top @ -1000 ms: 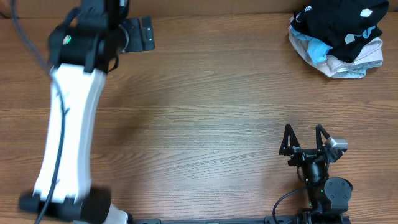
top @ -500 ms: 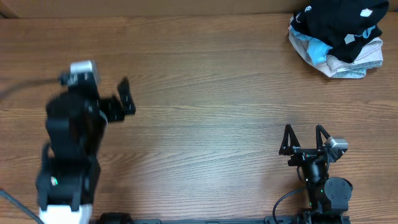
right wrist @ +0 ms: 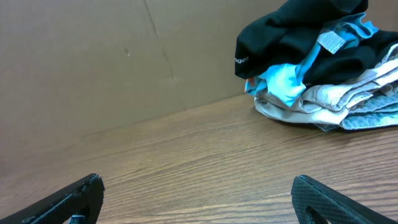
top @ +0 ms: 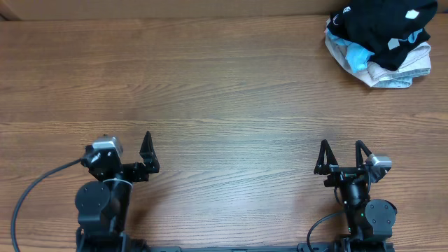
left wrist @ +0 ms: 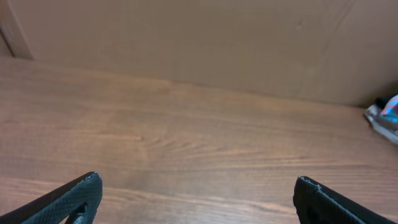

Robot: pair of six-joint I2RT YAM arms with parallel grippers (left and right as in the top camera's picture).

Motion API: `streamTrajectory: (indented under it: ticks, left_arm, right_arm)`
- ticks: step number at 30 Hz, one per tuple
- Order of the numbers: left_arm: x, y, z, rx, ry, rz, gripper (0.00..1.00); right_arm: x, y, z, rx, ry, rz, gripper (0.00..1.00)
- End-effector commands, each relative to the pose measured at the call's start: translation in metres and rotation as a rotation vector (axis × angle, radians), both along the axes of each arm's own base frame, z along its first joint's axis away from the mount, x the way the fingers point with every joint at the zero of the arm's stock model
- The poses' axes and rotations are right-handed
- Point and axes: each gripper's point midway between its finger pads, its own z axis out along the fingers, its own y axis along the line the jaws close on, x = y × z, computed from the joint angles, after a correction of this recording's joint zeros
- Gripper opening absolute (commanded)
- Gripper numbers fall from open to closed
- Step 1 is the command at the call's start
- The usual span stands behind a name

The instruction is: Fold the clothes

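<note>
A pile of clothes [top: 381, 42], black on top with light blue and beige pieces below, lies at the table's far right corner. It shows in the right wrist view [right wrist: 317, 68], and its edge shows at the far right of the left wrist view [left wrist: 387, 115]. My left gripper [top: 150, 152] is open and empty, high above the table at the near left, far from the pile. In its own view [left wrist: 197, 186] the jaws stand wide apart over bare wood. My right gripper [top: 342, 148] is open and empty at the near right; in its own view [right wrist: 197, 183] it faces the pile from a distance.
The wooden table [top: 231, 105] is backed by a cardboard wall [right wrist: 93, 56] along its far edge. The left arm's cable [top: 35, 185] loops at the near left.
My left arm has swung from the far left of the table back down to the near left edge and folded in. The right arm and the clothes pile have not moved.
</note>
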Motion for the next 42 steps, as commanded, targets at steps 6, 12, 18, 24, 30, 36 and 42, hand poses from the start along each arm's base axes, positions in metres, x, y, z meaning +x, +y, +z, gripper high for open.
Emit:
streamTrajectory:
  ticks: [6, 12, 18, 24, 30, 36, 42]
  left_arm:
    - [-0.007, 0.006, -0.019, 0.021, -0.069, 0.024, 1.00]
    - [-0.010, 0.009, -0.029, 0.025, -0.102, 0.043, 1.00]
    - [-0.006, 0.009, -0.042, 0.007, -0.133, 0.043, 1.00]
    - [-0.006, 0.009, -0.053, 0.001, -0.138, 0.045, 1.00]
    - [-0.010, 0.009, -0.060, 0.001, -0.142, 0.047, 1.00]
    - [-0.011, 0.010, -0.062, 0.002, -0.134, 0.047, 1.00]
    - [-0.011, 0.008, -0.063, 0.001, -0.132, 0.038, 1.00]
  right_arm:
    - [0.000, -0.002, -0.001, -0.007, -0.007, -0.012, 1.00]
    - [0.000, -0.002, -0.001, -0.007, -0.007, -0.012, 1.00]
    - [0.000, -0.002, -0.001, -0.007, -0.007, -0.012, 1.00]
    - [0.000, -0.002, -0.001, -0.007, -0.007, -0.012, 1.00]
    - [0.000, -0.002, -0.001, -0.007, -0.007, -0.012, 1.00]
    - [0.000, -0.002, -0.001, -0.007, -0.007, -0.012, 1.00]
    - [0.000, -0.002, -0.001, -0.007, -0.007, -0.012, 1.00]
